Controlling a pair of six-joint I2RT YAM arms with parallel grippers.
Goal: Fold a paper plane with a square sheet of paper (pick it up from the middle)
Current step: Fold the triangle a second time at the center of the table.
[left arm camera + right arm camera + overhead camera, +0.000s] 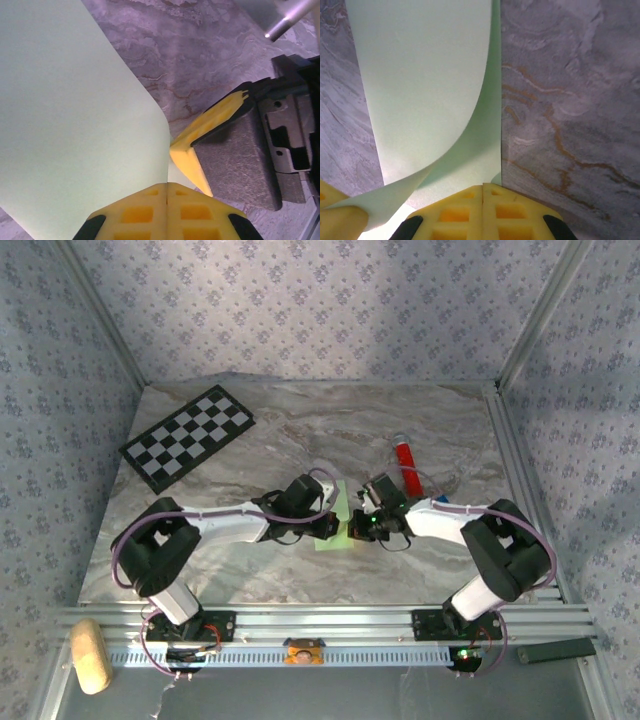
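As seen from the top external camera, both arms meet mid-table on the marble tabletop (pixel 300 430). The light green sheet of paper (pixel 340 512) lies between the left gripper (pixel 328 528) and the right gripper (pixel 362 526). A red tube (pixel 407 462) sits just beyond the right gripper, and a checkerboard (pixel 188 435) is well apart at far left.

Left wrist: the left gripper (pixel 167 188) is clamped, its yellow pads meeting on the sheet's (pixel 75 125) edge. The sheet bows away to the left. The right gripper's fingers (pixel 215 117) are just beside that edge.

Right wrist: the right gripper (pixel 483 188) is closed on the sheet's (pixel 425 85) near edge. One flap curls over toward the left gripper's pad (pixel 335 217).
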